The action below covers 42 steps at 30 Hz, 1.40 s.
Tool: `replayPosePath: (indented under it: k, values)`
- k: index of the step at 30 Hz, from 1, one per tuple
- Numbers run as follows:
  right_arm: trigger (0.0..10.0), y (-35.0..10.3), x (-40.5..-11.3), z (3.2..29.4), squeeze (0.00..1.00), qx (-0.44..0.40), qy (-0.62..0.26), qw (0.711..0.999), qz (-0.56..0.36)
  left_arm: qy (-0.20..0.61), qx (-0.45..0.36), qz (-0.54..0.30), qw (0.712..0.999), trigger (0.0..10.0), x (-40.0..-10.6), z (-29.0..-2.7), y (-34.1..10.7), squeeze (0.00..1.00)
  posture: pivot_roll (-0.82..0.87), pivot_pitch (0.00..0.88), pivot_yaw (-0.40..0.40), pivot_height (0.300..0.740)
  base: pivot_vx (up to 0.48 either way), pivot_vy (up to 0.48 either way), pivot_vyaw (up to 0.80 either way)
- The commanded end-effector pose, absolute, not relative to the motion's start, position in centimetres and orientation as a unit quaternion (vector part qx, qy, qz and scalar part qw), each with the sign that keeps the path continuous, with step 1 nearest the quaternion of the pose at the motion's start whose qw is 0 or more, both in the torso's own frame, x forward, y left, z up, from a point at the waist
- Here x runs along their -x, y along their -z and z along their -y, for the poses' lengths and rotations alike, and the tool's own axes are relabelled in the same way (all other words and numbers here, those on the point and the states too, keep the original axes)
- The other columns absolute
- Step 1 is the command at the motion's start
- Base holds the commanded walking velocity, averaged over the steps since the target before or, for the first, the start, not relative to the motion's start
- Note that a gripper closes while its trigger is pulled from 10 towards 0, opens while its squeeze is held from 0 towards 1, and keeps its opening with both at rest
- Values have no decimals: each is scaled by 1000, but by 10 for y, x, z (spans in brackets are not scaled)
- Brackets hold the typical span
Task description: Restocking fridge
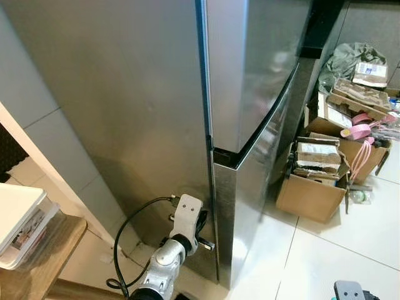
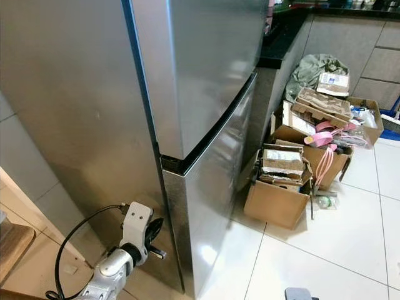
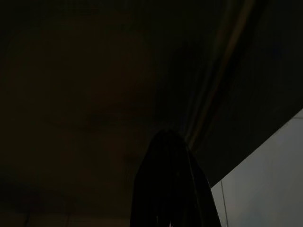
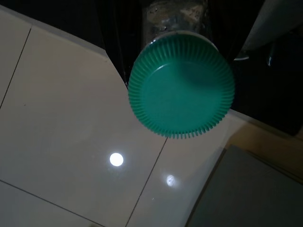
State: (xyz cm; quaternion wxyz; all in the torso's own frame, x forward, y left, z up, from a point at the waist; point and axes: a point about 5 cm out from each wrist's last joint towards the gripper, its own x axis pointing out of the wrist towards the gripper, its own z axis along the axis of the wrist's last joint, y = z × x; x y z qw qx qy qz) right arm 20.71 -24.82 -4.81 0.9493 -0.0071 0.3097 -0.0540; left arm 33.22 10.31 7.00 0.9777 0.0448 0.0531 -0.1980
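The closed steel fridge (image 1: pixel 250 94) takes up the frame's centre and upper left. The left pincer (image 1: pixel 201 224), lower centre, touches the fridge's corner edge; its spread cannot be told. The right pincer pinches a green-lidded jar (image 4: pixel 182 85) above the tiled floor (image 4: pixel 71 142).

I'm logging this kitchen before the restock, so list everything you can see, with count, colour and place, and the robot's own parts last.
Tall stainless-steel fridge: one, silver, two doors shut, straight ahead.
Open cardboard boxes: several, brown, on the floor to the fridge's right, stuffed with packets.
Pink looped items: a few, on top of the boxes.
Grey-green cloth bundle: one, behind the boxes.
Black countertop: one, beside the fridge.
White lidded plastic container: one, on a wooden table at the left.
Green ribbed jar lid: one, on a clear jar, close before the right wrist camera.
White tiled floor: throughout.
Left gripper: one, black fingers at the fridge's lower door edge.
Right gripper: holding the jar.
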Motion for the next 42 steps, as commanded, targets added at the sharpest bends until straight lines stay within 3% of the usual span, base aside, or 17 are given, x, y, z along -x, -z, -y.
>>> replayPosePath:
  k: [1, 12, 21, 28, 33, 42]
  values:
    - [10000, 50, -201, 252, 0, 0, 63, 948, -311, 190, -39, -62, 979, 10000, -329, -102, -64, 0, -34, 248, 40, 740, 0, 0, 0]
    - [10000, 44, -202, 256, 0, 7, 62, 959, -278, 135, -49, -17, 989, 10000, -346, -108, -85, 0, -32, 268, 44, 740, 0, 0, 0]
    - [10000, 40, -201, 259, 0, 12, 68, 962, -264, 174, -16, 13, 985, 10000, -350, -89, -99, 0, -37, 268, 53, 740, 0, 0, 0]
    - [10000, 40, -200, 261, 0, 13, 71, 962, -262, 260, 9, 33, 965, 10000, -343, -60, -105, 0, -38, 265, 55, 740, 0, 0, 0]
    - [10000, 41, -199, 264, 0, 13, 74, 960, -269, 357, 16, 48, 933, 10000, -329, -32, -108, 0, -37, 261, 58, 740, 0, 0, 0]
    - [10000, 41, -200, 265, 0, 14, 76, 959, -274, 398, 12, 58, 915, 10000, -322, -20, -110, 0, -38, 257, 61, 740, 0, 0, 0]
